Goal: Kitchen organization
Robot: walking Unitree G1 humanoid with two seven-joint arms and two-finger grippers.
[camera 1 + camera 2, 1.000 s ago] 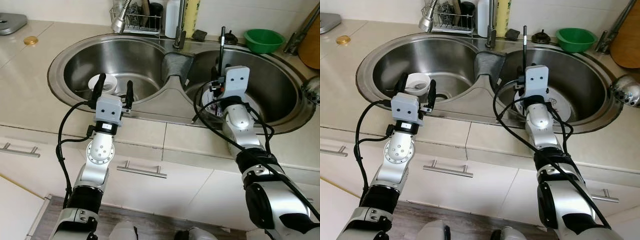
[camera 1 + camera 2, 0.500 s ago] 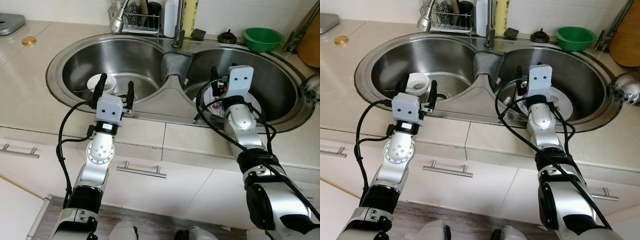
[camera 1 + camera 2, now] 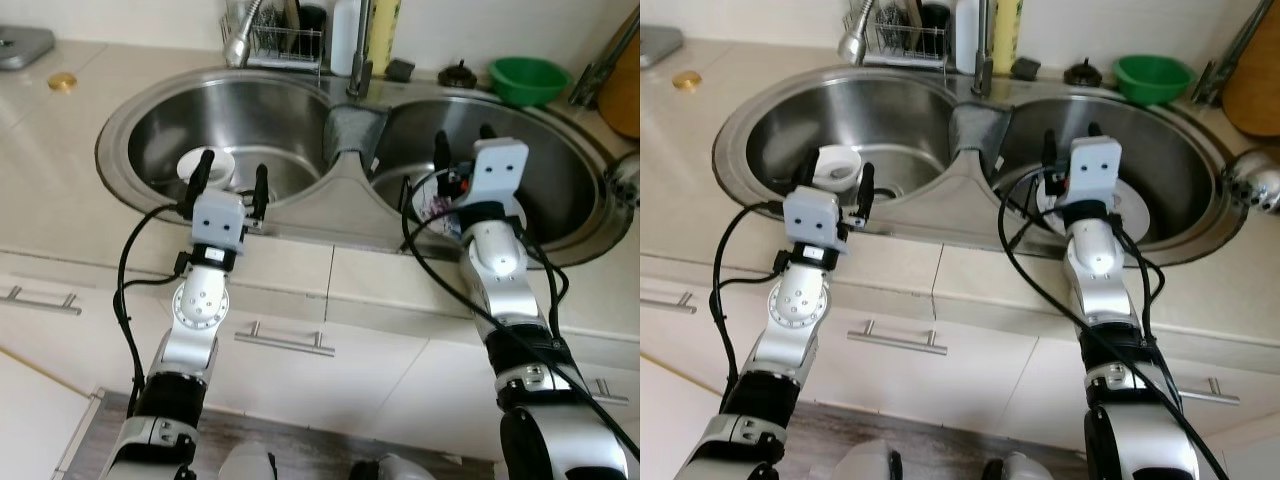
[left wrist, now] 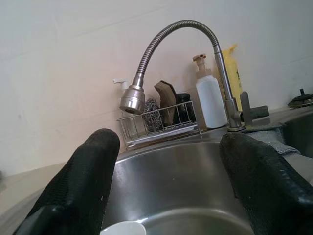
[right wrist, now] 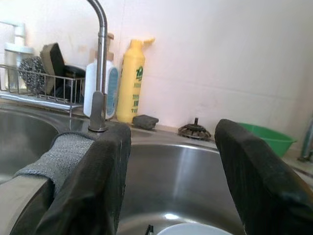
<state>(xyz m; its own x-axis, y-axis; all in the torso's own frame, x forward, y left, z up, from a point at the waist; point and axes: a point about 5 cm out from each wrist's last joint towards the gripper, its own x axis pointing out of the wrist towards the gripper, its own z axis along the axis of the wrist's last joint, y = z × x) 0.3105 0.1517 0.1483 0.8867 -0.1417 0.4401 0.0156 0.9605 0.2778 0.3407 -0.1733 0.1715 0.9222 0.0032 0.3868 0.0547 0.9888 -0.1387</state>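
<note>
A white cup (image 3: 207, 165) stands in the left basin of the steel double sink (image 3: 120, 115). My left gripper (image 3: 232, 176) hovers open at the basin's front rim, just short of the cup, whose rim (image 4: 122, 228) peeks between the fingers (image 4: 80, 181). A white plate (image 3: 1132, 208) lies in the right basin. My right gripper (image 3: 463, 143) is open above the plate's near edge, nothing between its fingers (image 5: 257, 171). The plate's rim (image 5: 195, 229) shows low in the right wrist view.
A grey cloth (image 3: 350, 125) drapes over the divider under the tap (image 4: 176, 29). Behind the sink are a wire rack (image 3: 280, 40) with scrubbers, a yellow bottle (image 5: 132, 81), a green bowl (image 3: 527, 78) and a drain stopper (image 5: 194, 130). Drawer handles (image 3: 285, 340) sit below.
My right gripper has barely moved over the right basin, and both fingers now show spread. The left arm has stayed put.
</note>
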